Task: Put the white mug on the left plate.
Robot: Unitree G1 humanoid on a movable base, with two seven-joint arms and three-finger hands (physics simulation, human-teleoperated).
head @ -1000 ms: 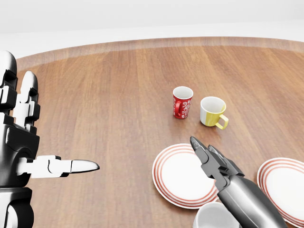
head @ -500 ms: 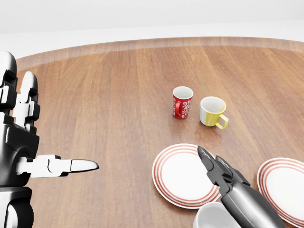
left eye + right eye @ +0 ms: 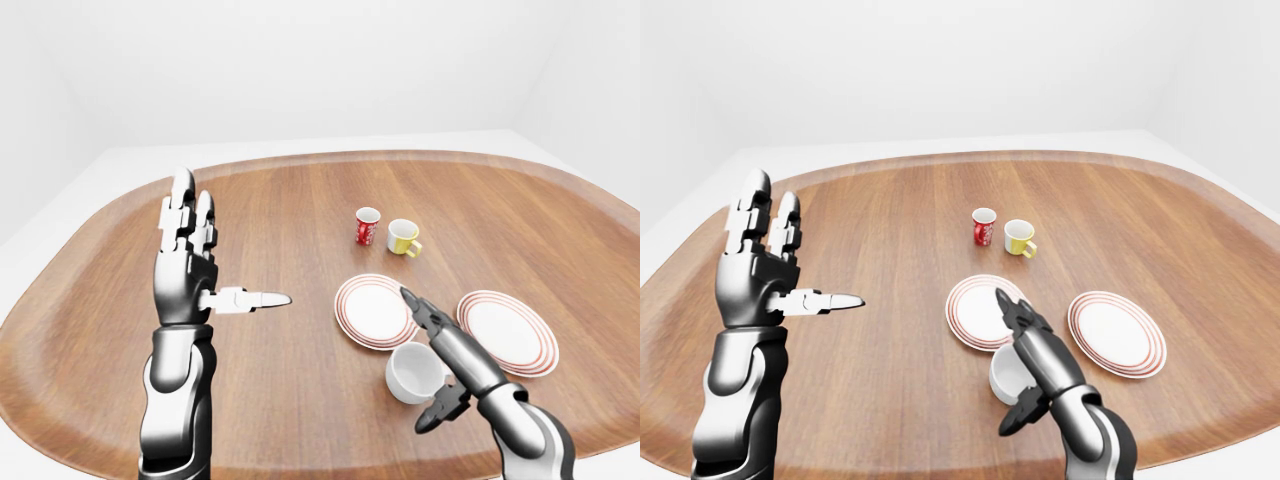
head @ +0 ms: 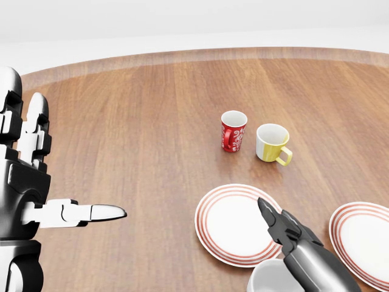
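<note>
White walls are closing in a bright, bare room around a large oval wooden table (image 3: 300,215) whose surface is filling most of each view. Toward the middle of it a red patterned cup (image 4: 233,131) is standing upright, and just beside it on its right a yellow mug (image 4: 271,143) is standing upright too, its handle pointing toward the lower right of the head view. Below these two, in the eye views, two white plates with red rings are lying flat and near each other: the left plate (image 3: 373,310) and the right plate (image 3: 507,331). The white mug (image 3: 415,372) is sitting on the bare wood just below the left plate, near its lower right rim, apart from both plates and with its mouth tilted toward the camera. The right hand (image 3: 441,365) is reaching in from the lower right with its fingers apart, the long upper fingers lying over the mug's right side and pointing up toward the left plate while the thumb is hanging below the mug; whether any finger is touching the mug cannot be told. The left hand (image 3: 186,258) is standing raised well to the left of everything, palm turned inward, two fingers upright and close together and the thumb sticking out sideways to the right, gripping nothing.
</note>
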